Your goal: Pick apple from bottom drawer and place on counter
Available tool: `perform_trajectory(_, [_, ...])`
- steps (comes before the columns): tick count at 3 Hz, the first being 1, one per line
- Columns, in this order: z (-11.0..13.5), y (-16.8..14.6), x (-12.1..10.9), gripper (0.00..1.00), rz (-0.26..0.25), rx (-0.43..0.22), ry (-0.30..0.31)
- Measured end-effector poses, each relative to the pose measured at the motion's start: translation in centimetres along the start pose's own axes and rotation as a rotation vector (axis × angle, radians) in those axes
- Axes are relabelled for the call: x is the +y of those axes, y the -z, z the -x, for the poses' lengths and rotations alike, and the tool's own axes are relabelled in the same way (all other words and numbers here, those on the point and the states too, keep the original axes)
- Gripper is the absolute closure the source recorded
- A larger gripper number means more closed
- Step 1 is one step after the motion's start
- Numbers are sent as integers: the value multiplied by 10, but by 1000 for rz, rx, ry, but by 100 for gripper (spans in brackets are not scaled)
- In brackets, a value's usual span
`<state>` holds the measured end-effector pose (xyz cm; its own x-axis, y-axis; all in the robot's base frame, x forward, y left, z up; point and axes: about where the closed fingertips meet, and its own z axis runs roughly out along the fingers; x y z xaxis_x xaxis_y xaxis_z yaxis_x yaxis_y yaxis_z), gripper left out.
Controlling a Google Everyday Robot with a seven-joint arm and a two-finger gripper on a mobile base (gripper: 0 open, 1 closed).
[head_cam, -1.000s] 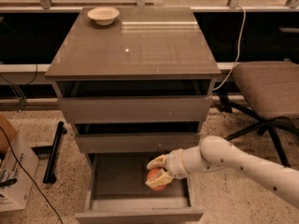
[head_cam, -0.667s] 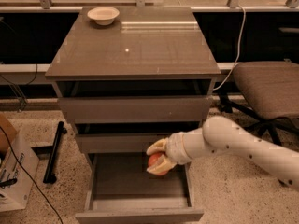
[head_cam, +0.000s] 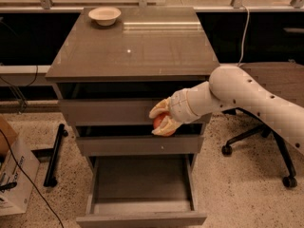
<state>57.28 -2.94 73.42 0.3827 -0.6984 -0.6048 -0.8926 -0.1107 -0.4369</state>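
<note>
Setting: speckled terrazzo floor (head_cam: 237, 194) under a grey-brown three-drawer cabinet, with dark window panels behind it.
Table: the cabinet's glossy top slab, the table (head_cam: 133, 46), reflects a ceiling light; a white bowl (head_cam: 104, 15) sits at its far left corner.
Bottom drawer: the bottom drawer (head_cam: 142, 179) stands pulled well out towards the camera, its flat floor in full view.
Upper drawers: the middle drawer (head_cam: 137, 145) and the top drawer (head_cam: 109, 112) are pushed in, with dark gaps above each front.
Arm: a white arm (head_cam: 256, 99) reaches in from the right edge, crossing in front of the cabinet's right side.
End effector: the end effector (head_cam: 159, 122) hangs in front of the cabinet at the height of the gap between the top and middle drawer fronts, its two pale fingers (head_cam: 157, 111) clamped on the fruit from above and below.
Apple: the red apple (head_cam: 164, 124) sits between those fingers, clear of the bottom drawer, below the table's front edge and well above the open drawer's floor.
Surroundings: an office chair (head_cam: 247, 136) stands to the right behind the arm; a cardboard box (head_cam: 12, 175) and a black bar (head_cam: 54, 153) lie on the floor to the left.
</note>
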Motion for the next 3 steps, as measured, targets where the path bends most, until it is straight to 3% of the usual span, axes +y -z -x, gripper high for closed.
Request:
perform_trajectory(2, [14,3,-6,100,-1,-11,41])
perform_trajectory(3, [44,10,-18,100,2,-43,150])
